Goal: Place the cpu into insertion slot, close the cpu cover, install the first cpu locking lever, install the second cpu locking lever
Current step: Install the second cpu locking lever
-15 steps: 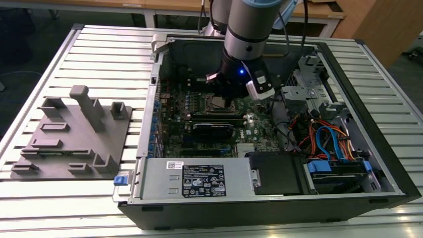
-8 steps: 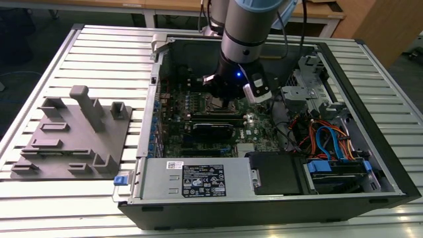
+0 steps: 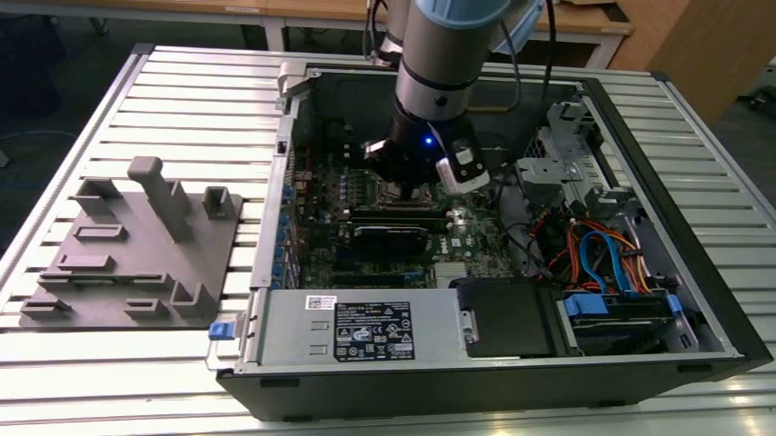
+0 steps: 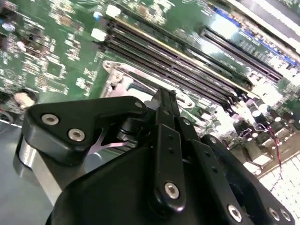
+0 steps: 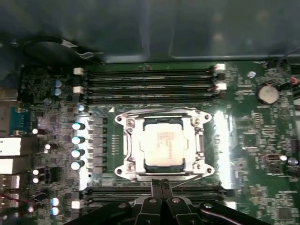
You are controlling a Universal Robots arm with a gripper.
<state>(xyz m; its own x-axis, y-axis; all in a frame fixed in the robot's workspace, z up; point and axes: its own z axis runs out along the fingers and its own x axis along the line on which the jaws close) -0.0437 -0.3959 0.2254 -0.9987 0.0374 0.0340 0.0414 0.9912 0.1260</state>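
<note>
While the cpu (image 5: 163,144) lies flat in the insertion slot (image 5: 132,161), the cpu cover (image 5: 126,123) sits closed over it as a silvery frame whose window shows the chip's grey top. At the socket's edge nearest the arm, the fingers (image 5: 161,186) are pressed together with no gap between them and nothing held; their tips sit right at the frame's rim, though I cannot tell if they touch it. 2 banks of long black memory slots (image 5: 147,79) flank the socket on the green motherboard (image 5: 255,140), with a row of small capacitors (image 5: 76,145) and a coin battery (image 5: 267,93) nearby. In the exterior view the arm (image 3: 442,54) reaches down into an open computer case (image 3: 679,300) lying on a slatted metal worktop (image 3: 182,100), beside a grey fixture plate (image 3: 127,250).
</note>
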